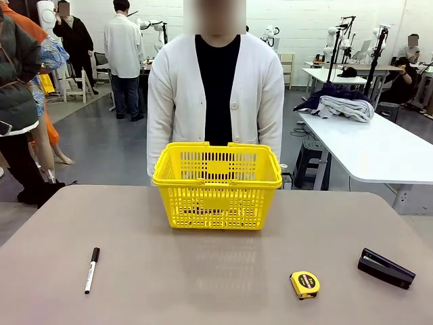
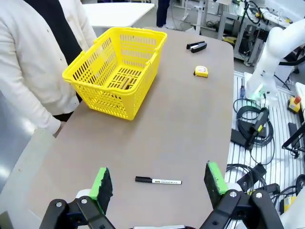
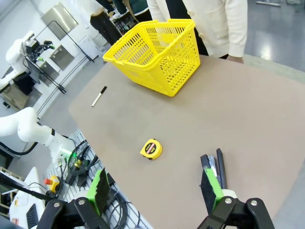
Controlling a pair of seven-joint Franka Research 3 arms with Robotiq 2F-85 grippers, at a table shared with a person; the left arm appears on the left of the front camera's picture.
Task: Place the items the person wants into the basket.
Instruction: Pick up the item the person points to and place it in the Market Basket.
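The yellow basket (image 1: 216,186) stands at the far middle of the table, right in front of the person (image 1: 215,95) in a white cardigan. A small brownish thing (image 2: 125,83) lies on the basket's floor; I cannot tell what it is. The yellow-and-black tape measure (image 1: 305,284) lies on the table near the front right, also seen as the tape measure (image 3: 151,149) below my right gripper (image 3: 154,186). That gripper hovers open and holds nothing. My left gripper (image 2: 157,174) is open and bare too, high above the front left of the table.
A white marker with a black cap (image 1: 91,269) lies at the front left, under my left gripper as the marker (image 2: 158,181). A black stapler (image 1: 385,268) rests at the right, beside the tape measure. The person's arms hang at their sides. Cables lie off the table's near edge.
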